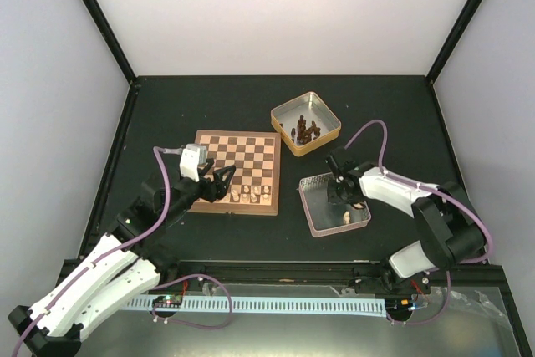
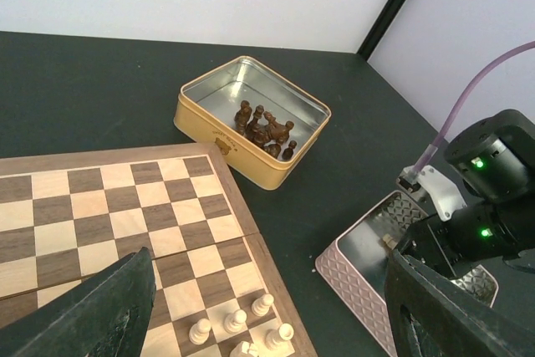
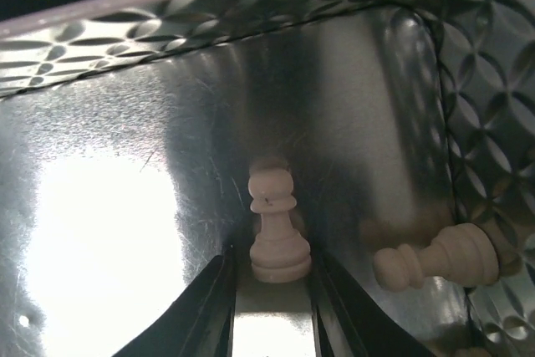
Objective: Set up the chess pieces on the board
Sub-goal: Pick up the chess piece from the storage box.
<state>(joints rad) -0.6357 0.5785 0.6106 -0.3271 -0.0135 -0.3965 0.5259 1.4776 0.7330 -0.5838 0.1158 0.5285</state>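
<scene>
Right tool [image 3: 273, 272] flanks a pale pawn [image 3: 272, 216] lying on its side; contact unclear.

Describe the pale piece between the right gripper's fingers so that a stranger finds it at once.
Look inside the pink tin right of the board. A cream pawn lies between the fingertips of the right gripper. It is on its side, as is the neighbouring piece.

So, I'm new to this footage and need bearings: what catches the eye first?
The right gripper is inside the pink tin, its jaws flanking a cream pawn on its side, another pawn lying beside it. Left of that, the board holds a few cream pieces along its near edge.
</scene>
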